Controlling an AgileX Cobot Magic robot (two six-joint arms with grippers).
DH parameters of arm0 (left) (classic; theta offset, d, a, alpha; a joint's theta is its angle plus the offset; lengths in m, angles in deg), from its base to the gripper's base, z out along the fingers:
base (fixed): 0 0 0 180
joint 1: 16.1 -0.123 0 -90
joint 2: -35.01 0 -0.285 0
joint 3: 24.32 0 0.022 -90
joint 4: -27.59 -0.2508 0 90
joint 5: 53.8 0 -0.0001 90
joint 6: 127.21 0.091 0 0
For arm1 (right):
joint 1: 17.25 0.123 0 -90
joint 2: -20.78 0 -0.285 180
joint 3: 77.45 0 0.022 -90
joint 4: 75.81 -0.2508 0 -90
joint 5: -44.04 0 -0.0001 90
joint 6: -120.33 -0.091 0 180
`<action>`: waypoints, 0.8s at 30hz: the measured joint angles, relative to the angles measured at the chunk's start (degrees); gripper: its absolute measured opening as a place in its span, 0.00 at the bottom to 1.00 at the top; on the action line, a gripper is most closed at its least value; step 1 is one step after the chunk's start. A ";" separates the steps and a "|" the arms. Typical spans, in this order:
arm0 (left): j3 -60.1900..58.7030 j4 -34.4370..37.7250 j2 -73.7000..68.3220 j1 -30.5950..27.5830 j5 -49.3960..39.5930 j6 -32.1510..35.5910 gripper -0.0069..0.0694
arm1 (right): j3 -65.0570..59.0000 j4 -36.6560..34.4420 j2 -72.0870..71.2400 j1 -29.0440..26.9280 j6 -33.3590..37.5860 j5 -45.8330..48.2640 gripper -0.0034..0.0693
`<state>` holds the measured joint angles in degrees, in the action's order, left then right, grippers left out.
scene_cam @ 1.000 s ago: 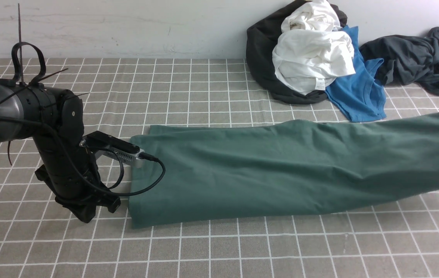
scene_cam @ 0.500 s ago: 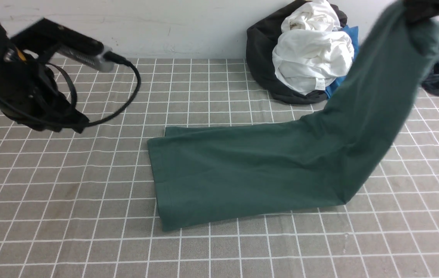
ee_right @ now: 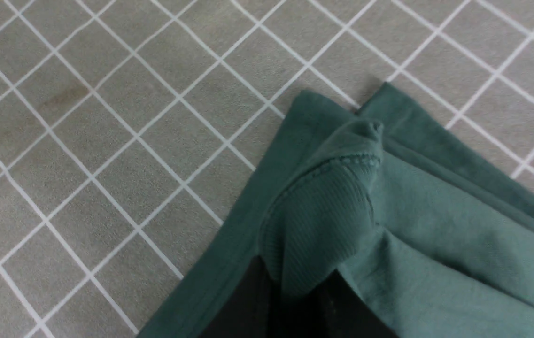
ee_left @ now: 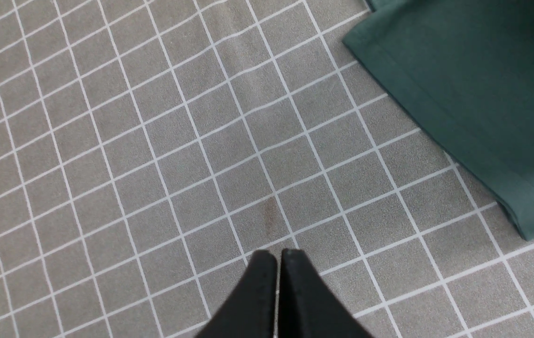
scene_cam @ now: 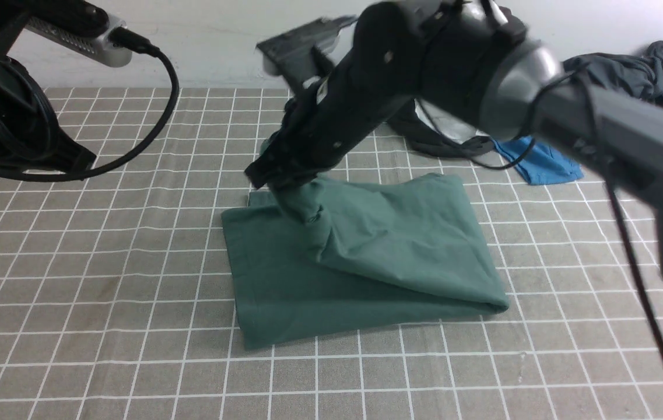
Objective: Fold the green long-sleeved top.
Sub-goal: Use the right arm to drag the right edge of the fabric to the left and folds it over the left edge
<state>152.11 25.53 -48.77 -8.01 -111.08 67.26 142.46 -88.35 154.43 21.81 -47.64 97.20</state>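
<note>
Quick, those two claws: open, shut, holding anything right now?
Left gripper: shut, holding nothing, over the grey checked tablecloth.
Right gripper: shut on the ribbed edge of the dark green cotton long-sleeved top.

The front camera looks forward and down across the checked counter (scene_cam: 104, 350) to the wall (scene_cam: 220, 52), while both wrist cameras hang close above it, all three catching the green long-sleeved top (scene_cam: 366, 251).

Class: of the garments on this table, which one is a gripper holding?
The green long-sleeved top: the right gripper pinches its ribbed edge. The blue T-shirt and dark grey garment lie apart, untouched.
</note>
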 joint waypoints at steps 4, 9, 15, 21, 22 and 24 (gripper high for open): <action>-0.01 0.00 -0.05 0.00 -0.07 0.00 0.08 | 0.00 -3.37 3.00 0.45 -0.65 -2.19 0.17; -0.01 0.00 -0.05 0.00 -0.02 0.00 0.08 | 0.00 -8.01 2.74 -0.26 0.64 -2.80 0.38; -0.01 0.05 -0.05 0.00 0.03 0.00 0.08 | 1.20 -4.16 -1.51 -2.61 1.39 -1.12 0.75; -0.01 1.09 -1.83 0.00 0.82 0.00 0.08 | 1.34 8.47 -1.62 -6.06 -1.78 5.90 0.80; -0.01 2.06 -2.87 0.00 1.20 0.00 0.08 | 1.29 10.65 -0.70 -6.65 -2.25 8.11 0.79; -0.01 3.57 -5.03 0.00 1.93 0.00 0.08 | 1.17 13.11 0.75 -7.58 -2.51 10.77 0.77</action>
<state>152.10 29.10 -53.80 -8.01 -109.15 67.26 143.63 -75.24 155.18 14.22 -50.15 107.97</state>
